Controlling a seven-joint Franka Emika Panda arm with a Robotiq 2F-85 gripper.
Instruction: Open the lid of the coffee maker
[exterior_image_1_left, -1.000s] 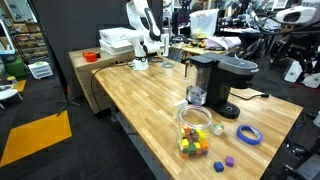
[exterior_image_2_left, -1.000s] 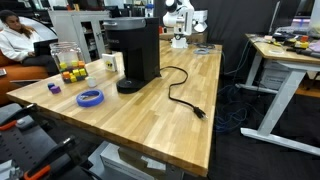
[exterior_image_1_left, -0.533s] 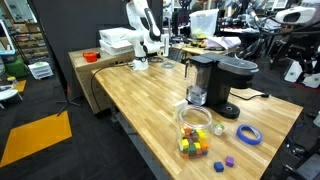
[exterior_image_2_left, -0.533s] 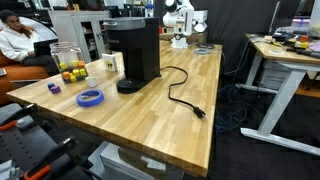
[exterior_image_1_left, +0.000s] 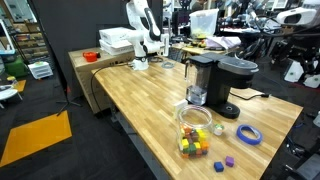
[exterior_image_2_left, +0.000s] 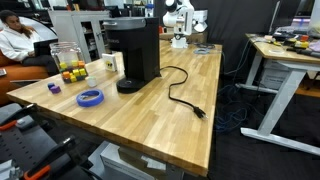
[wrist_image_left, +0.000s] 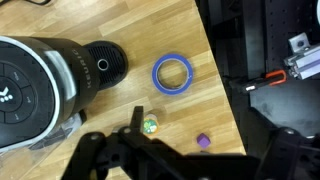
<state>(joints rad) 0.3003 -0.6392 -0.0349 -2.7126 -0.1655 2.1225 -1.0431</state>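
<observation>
Hovering wide-jawed and empty, the dark gripper (wrist_image_left: 135, 150) could tip the black plastic coffee maker (wrist_image_left: 100, 65) by prying its rounded dark-grey lid (wrist_image_left: 28, 90) off-centre.

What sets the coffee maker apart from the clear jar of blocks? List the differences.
The coffee maker is black and opaque; the jar is clear, showing coloured blocks. The coffee maker stands taller than the jar. Both stand upright on the wooden table.
</observation>
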